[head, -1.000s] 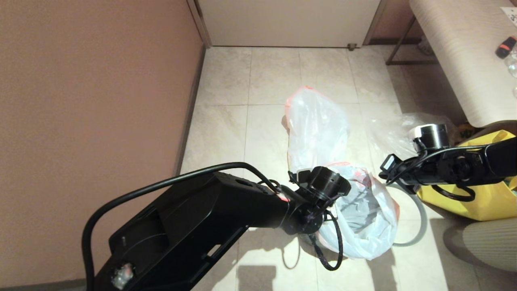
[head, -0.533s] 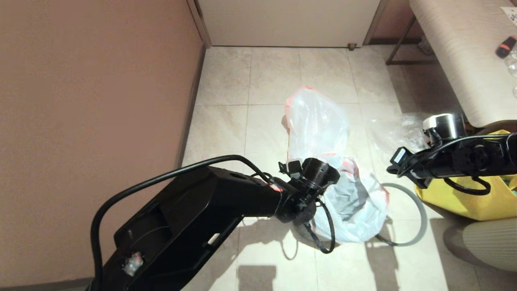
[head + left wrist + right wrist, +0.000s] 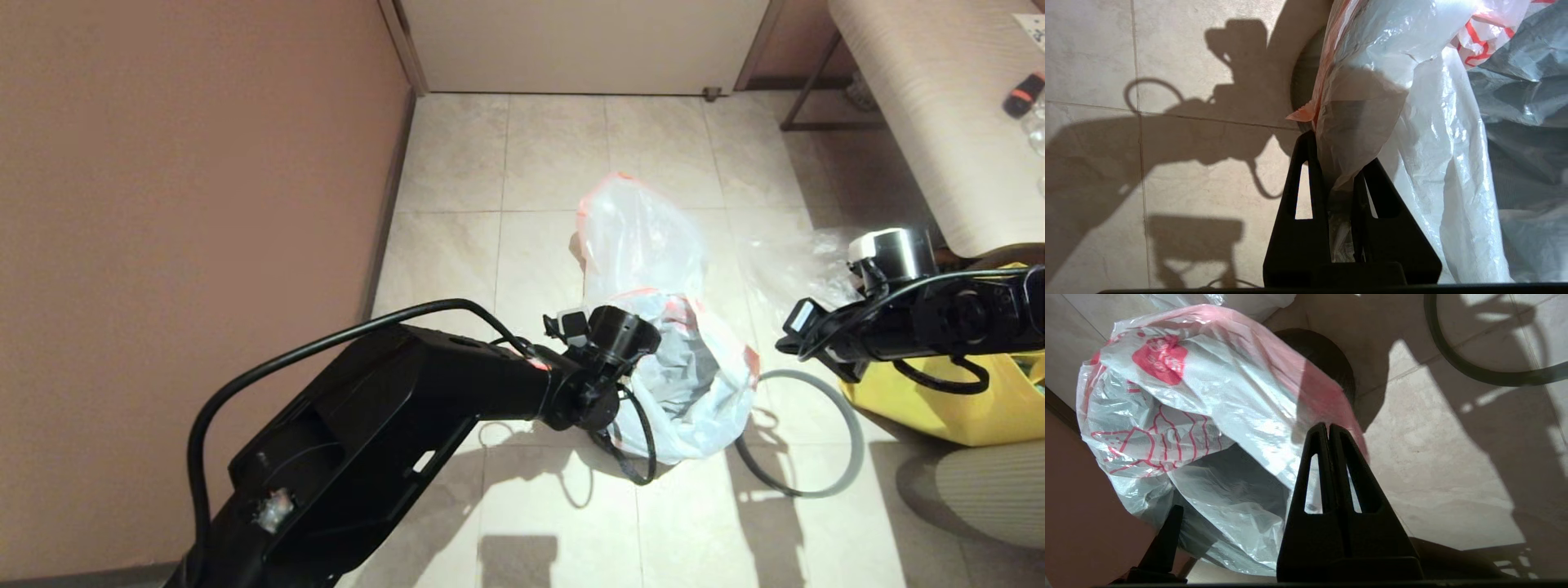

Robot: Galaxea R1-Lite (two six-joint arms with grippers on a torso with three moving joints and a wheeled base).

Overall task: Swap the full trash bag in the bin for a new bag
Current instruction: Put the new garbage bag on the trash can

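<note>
Right wrist view: new bag (image 3: 1167, 396), red print illegible.

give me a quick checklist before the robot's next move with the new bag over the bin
1. Left claw gripping the new bag: ok, plastic pinched between its fingers.
2. Right claw holding the bag: not ok, shut on nothing.
3. Bag mouth seated around the bin: not ok, bag bunched over it.
4. Grey ring on the bin: not ok, lying on the floor.
5. Full bag out of the bin: ok, on the floor behind.
</note>
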